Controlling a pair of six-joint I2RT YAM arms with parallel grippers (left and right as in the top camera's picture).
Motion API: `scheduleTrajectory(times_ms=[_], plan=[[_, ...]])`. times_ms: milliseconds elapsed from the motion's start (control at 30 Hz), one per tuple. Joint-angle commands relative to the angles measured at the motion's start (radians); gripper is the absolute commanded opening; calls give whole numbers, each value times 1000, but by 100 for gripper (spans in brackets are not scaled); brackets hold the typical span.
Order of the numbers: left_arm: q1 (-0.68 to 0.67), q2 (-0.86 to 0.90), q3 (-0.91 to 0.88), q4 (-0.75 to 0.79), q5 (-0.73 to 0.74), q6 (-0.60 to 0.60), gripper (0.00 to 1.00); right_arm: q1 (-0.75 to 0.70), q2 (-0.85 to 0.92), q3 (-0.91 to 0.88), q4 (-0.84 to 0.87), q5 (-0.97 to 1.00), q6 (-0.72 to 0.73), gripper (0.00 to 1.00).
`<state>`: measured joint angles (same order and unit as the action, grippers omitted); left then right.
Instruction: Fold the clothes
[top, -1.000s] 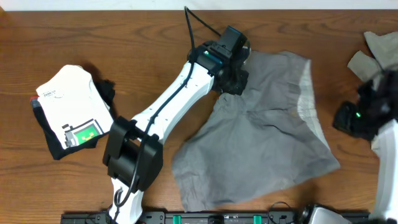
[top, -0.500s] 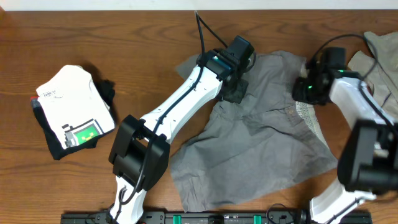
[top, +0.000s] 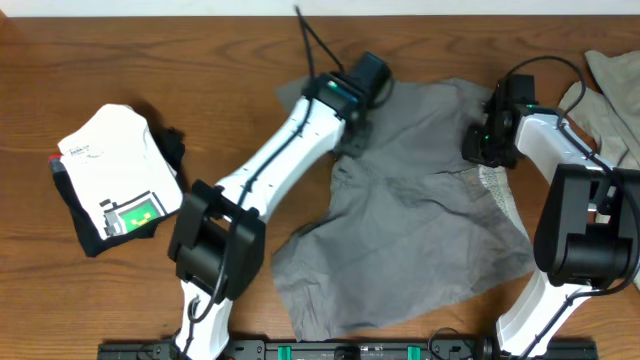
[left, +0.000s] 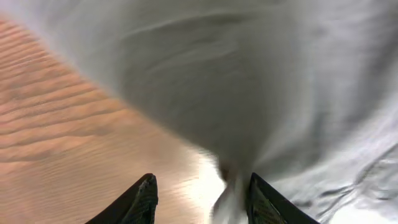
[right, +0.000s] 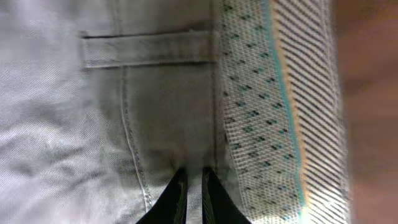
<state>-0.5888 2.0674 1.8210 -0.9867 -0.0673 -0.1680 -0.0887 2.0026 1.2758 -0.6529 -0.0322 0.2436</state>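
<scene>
The grey shorts (top: 420, 210) lie spread over the middle and right of the table, with the waistband (top: 497, 185) on the right. My left gripper (top: 352, 100) is at the shorts' far left corner. In the left wrist view its fingers (left: 202, 202) are wide apart over wood, with a fold of the grey cloth (left: 249, 93) just inside the right finger. My right gripper (top: 487, 140) is at the waistband's far end. In the right wrist view its fingers (right: 191, 186) are pinched together on the grey fabric (right: 161, 112) beside the patterned waistband lining (right: 267, 112).
A folded white T-shirt with a green print (top: 115, 180) lies on a dark garment (top: 85, 230) at the left. More grey-khaki clothes (top: 610, 85) lie at the far right edge. Bare wood shows along the far edge and front left.
My right arm swung in from the right edge to the shorts' waistband and came down on it. My left gripper shifted left, and the shorts' far corner spread left with it.
</scene>
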Motion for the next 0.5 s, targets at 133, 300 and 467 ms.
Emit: scheduleTrajectory(times_ms=[133, 300, 467], plan=[[134, 7, -7, 58, -46, -32, 49, -121, 100, -63, -74, 312, 94, 9], [179, 26, -8, 162, -8, -30, 60, -164, 100, -63, -87, 274, 111, 8], [198, 72, -20, 333, 200, 16, 71, -156, 100, -63, -96, 259, 111, 8]])
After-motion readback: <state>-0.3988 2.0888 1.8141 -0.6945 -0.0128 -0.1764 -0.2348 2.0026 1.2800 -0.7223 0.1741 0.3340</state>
